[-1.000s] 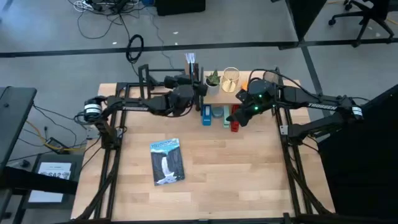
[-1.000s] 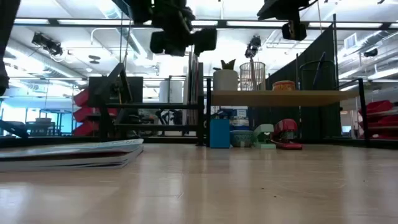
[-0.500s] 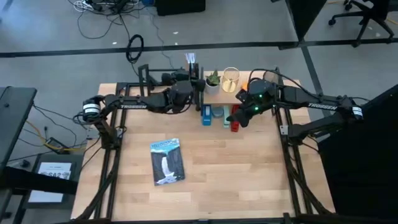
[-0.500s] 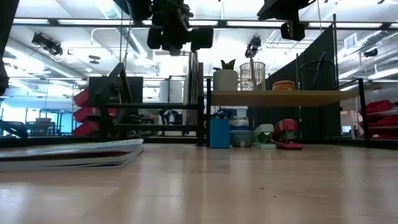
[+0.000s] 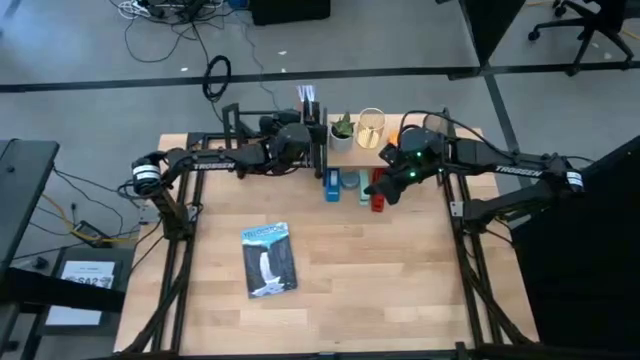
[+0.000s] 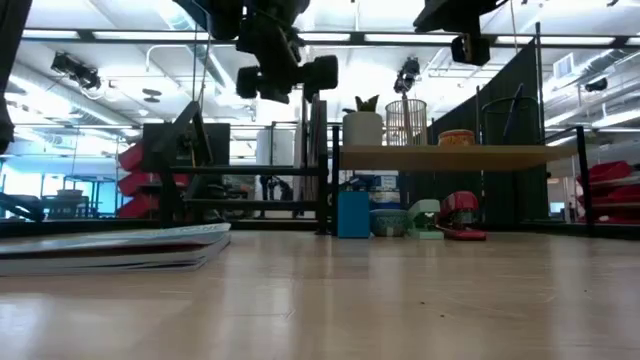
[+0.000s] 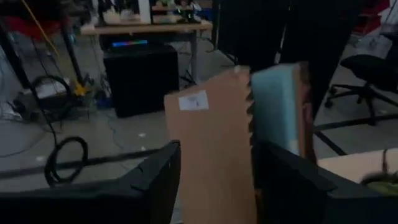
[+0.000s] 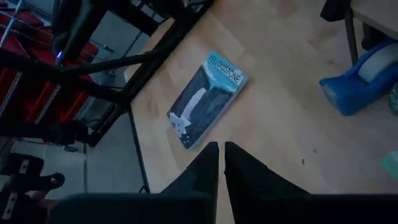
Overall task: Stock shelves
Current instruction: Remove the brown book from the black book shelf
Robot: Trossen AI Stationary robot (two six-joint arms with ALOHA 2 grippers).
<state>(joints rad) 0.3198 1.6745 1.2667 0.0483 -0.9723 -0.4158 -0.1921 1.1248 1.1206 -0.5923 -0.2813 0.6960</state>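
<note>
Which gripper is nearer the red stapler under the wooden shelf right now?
Right. The right gripper hangs just above the red stapler; the left gripper is over at the black rack.

Left gripper [image 7: 214, 180] blurred, book [image 7: 214, 149] btwn fingers cut off, label [image 7: 191, 100] maybe unreadable.

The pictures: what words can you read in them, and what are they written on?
"YELLOWSTONE", on the cover of the book lying flat on the table.
White lettering on both arms' links in the high view: "TROSSEN".
White sticker on the brown board between the left gripper fingers: blurred, unreadable.
Paper sheet on the floor: unreadable.
</note>
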